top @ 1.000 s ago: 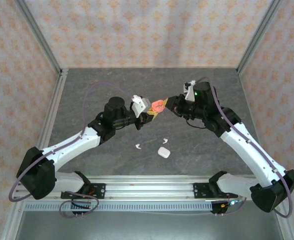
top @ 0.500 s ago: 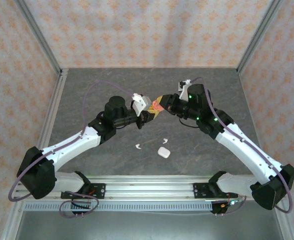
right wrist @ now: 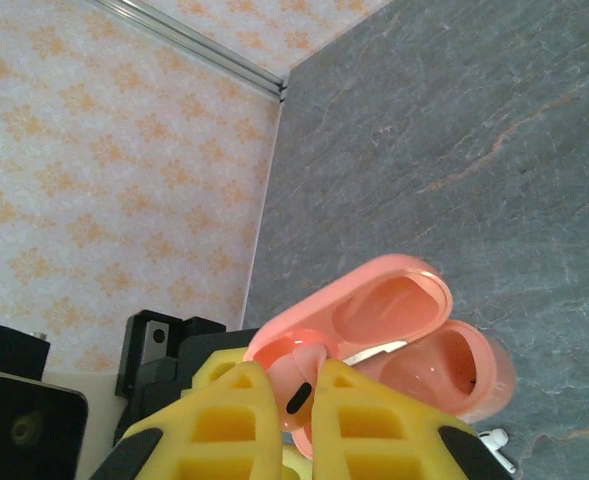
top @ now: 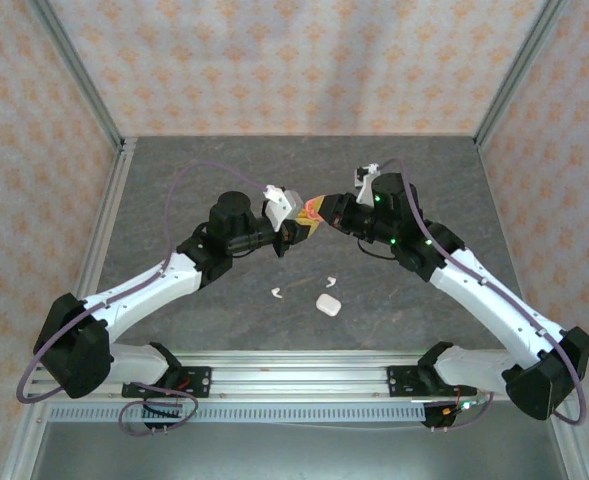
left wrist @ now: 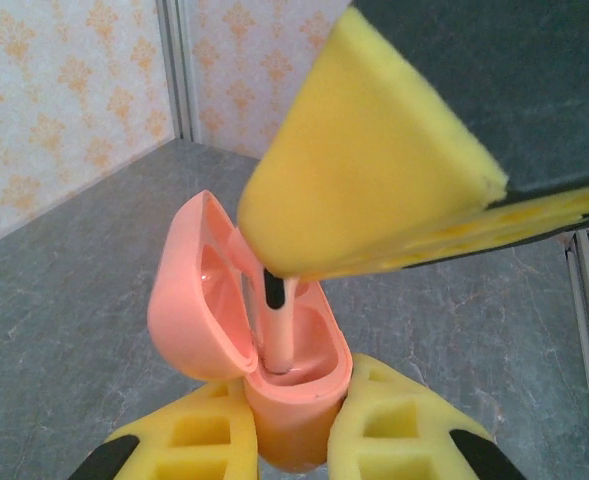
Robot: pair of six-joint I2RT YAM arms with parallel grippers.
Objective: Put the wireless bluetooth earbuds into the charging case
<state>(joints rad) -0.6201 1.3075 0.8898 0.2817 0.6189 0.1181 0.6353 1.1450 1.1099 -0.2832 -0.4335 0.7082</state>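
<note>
coral earbud [left wrist: 277,335] sits stem-down in the open coral case [left wrist: 299,400], looks partway in, not seated yet. right gripper [right wrist: 297,415] pinches its head above the case, and left gripper [left wrist: 294,445] is clamped on the case body. white earbud [top: 276,293] and white case [top: 326,304] lie on the table [top: 174,160] nearer the arm bases than the coral case, so that pair looks not done. can't tell if the coral case's other slot is filled.

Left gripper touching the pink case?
Touching. Left wrist view: pink case sits wedged between the left gripper's two yellow fingers, no gap on either side.

Yellow-padded right gripper [right wrist: 292,388] pinching a coral-pink earbud [right wrist: 290,360] — against the open pink case [right wrist: 419,340], grey table [right wrist: 474,150] behind
</note>
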